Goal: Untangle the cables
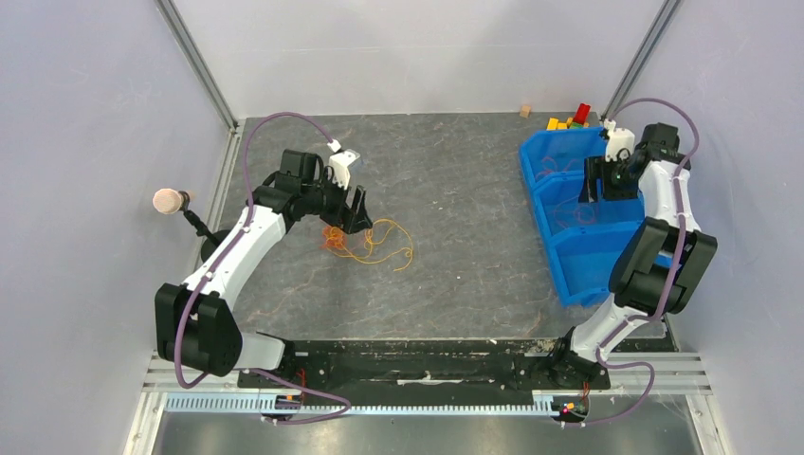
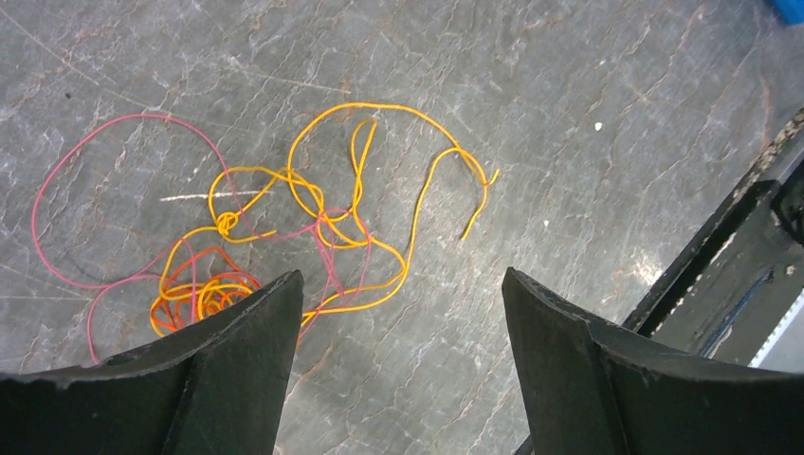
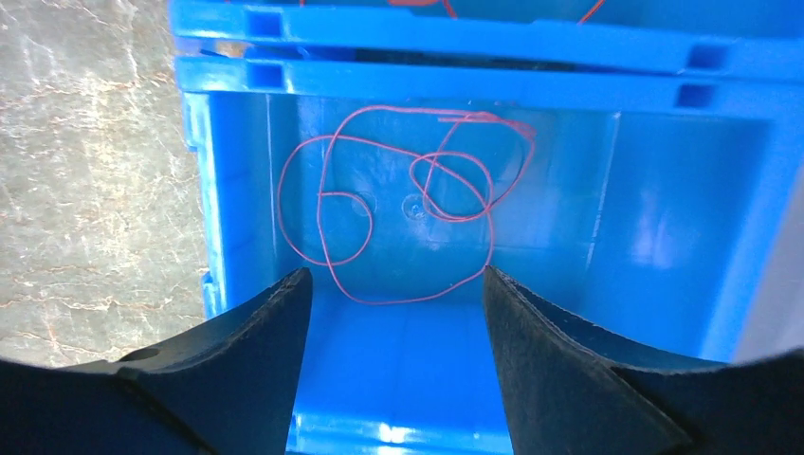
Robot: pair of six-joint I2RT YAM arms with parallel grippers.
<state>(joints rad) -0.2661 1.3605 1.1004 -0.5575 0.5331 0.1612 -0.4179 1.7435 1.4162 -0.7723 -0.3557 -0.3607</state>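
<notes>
Jaws apart on left gripper (image 2: 403, 284) over orange and red cables (image 2: 322, 227) tangled on table (image 2: 588, 114); apart too on right gripper (image 3: 398, 280) above red cable (image 3: 408, 190) in bin (image 3: 474, 76). Could cinch knot if pinching several strands.

Overhead camera high behind the worktop (image 1: 455, 190) near edge, covering all; wrist cameras close, facing down: left onto cables (image 2: 228, 223), right into blue bin (image 3: 664, 209).

Grey marbled tabletop (image 1: 455, 190), pale lavender walls (image 1: 85, 142)
</notes>
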